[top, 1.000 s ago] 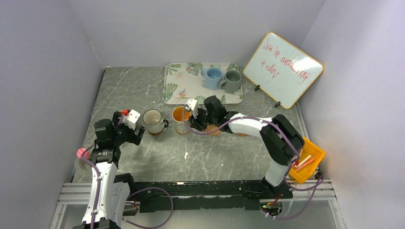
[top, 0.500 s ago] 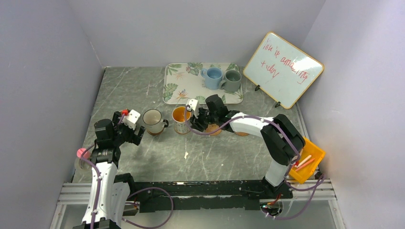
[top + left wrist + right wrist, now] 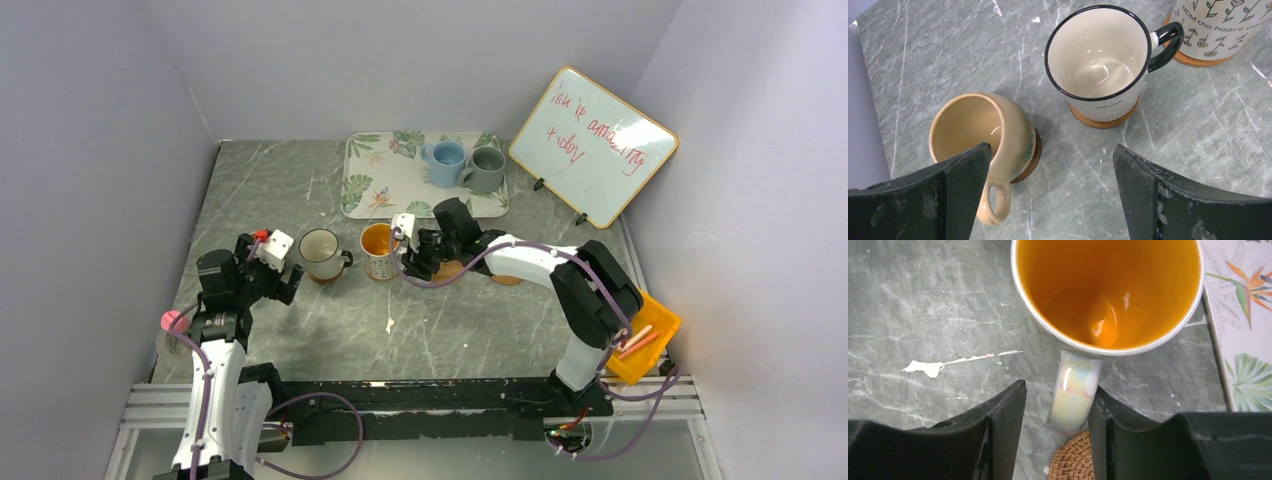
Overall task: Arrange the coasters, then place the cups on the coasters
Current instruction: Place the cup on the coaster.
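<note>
I'm watching my right gripper (image 3: 1057, 395), jaws partly apart, loosely straddling the handle of the orange-lined patterned white mug (image 3: 1108, 290) at upper centre, fearing a finger hooking and dragging it off its smooth brown coaster (image 3: 1198, 62).

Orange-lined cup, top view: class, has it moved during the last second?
No. The cup stays just below the tray's near edge, same gap to the white cup.

tray (image 3: 385, 180): far edge, two cups (image 3: 445, 160) on right end | three cups (image 3: 320, 252) on coasters (image 3: 1103, 120): row mid-tabletop | two more coasters (image 3: 507, 280): right of row
</note>
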Tool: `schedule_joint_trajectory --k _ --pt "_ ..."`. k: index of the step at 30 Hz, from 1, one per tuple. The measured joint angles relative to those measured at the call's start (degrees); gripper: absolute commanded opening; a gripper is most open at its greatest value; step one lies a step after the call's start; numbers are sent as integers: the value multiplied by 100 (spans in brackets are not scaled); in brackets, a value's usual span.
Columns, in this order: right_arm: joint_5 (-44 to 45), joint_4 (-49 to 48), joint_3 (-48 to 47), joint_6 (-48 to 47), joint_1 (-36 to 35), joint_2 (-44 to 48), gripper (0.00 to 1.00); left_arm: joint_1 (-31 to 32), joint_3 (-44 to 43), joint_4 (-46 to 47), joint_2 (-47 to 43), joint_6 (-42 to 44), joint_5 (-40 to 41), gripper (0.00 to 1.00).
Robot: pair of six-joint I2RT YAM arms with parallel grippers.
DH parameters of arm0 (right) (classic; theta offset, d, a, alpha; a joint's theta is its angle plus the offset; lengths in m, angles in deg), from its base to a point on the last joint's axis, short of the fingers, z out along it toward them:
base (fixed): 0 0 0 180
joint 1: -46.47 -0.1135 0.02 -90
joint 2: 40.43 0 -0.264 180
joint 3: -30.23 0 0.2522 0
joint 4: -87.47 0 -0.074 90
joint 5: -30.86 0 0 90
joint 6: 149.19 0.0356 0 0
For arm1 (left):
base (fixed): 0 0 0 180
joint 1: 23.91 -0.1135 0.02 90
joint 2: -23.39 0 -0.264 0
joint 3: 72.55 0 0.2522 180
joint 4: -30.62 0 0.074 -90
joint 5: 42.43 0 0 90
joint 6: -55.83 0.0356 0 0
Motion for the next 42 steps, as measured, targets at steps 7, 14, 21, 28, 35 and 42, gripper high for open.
schedule_joint_trajectory --k 7,14,21,28,35,42 --pt "-39 240 -22 -179 22 4 47 -4 0 0 0 13 -39 96" --pt "-28 433 -122 -264 61 0 34 -24 0 -2 0 17 -72 96" --pt "-52 518 -195 -280 85 -59 16 -28 0 -4 0 22 -90 96" --pt "-81 560 -232 -278 87 -81 21 -28 0 -11 0 39 -111 96" --pt "-15 531 -236 -107 94 -85 20 -28 0 -22 0 44 -127 96" --pt "13 496 -236 63 136 -85 19 -28 0 -22 0 44 -129 96"
